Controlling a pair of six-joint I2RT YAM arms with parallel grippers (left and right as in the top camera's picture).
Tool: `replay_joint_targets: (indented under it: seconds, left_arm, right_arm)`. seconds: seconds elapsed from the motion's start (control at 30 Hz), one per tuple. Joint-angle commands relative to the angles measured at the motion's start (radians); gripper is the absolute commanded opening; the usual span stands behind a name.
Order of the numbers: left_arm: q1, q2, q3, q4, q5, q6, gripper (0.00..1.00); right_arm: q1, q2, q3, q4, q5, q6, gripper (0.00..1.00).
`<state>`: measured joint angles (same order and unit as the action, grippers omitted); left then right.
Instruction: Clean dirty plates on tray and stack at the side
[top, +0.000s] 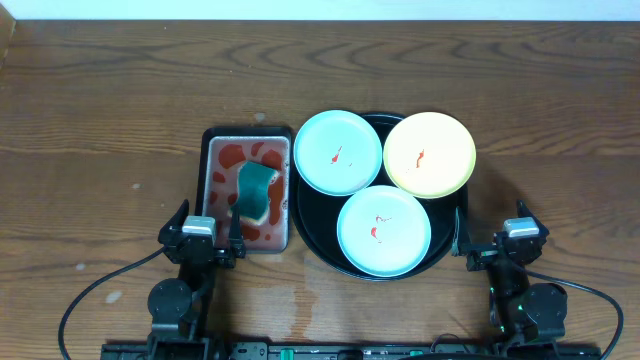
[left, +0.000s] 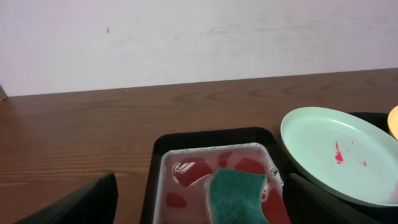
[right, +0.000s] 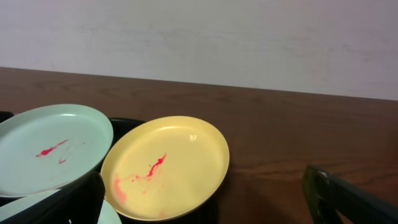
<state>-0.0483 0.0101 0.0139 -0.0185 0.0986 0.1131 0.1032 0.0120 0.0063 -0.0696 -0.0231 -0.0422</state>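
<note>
The black tray lies on the wooden surface about midway between its left and right edges, and closer to the near edge than to the far one. It carries three plates, each with a small red smear. The first aqua plate is at the far left of the tray, the yellow plate is at the far right, and the second aqua plate is at the near side. The three meet in the middle, but we cannot tell which one lies over which. The two far plates reach out over the tray's rim. The left hand rests by the near edge, left of the tray and well apart from the plates. It is at the near end of a small sponge tray that holds a green sponge. The right hand is just beside the tray's right rim, near the second aqua plate. Both hands point toward the far edge. In each wrist view the fingers are spread wide apart and hold nothing.
</note>
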Motion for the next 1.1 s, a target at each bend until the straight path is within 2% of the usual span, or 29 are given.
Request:
replay_joint_targets:
  seconds: [0.0,0.4,0.5,0.6,0.8,1.07]
  left_arm:
    - [0.004,-0.006,-0.01,-0.042,0.029,0.017,0.85]
    - [0.004,-0.006,-0.01,-0.041,0.032,0.008,0.85]
    - [0.004,-0.006,-0.01,-0.041,0.044,-0.075,0.85]
    - [0.004,-0.003,-0.002,-0.056,0.044,-0.163,0.85]
    - [0.004,0.077,0.095,-0.213,0.044,-0.229,0.85]
    - [0.004,0.332,0.352,-0.413,0.051,-0.231,0.85]
  right_arm:
    - [-0.007,-0.005,-0.001,-0.004,-0.003,-0.015,0.99]
    - [-0.007,-0.005,-0.001,-0.002,-0.008,-0.014,0.99]
    - [-0.007,-0.005,-0.001,0.003,-0.055,-0.01,0.99]
    - [-0.007,-0.005,-0.001,0.004,-0.073,0.055,0.99]
    - [-0.007,0.01,0.006,-0.005,-0.071,0.14,0.99]
    - [-0.007,0.159,0.149,-0.139,-0.082,0.176,0.99]
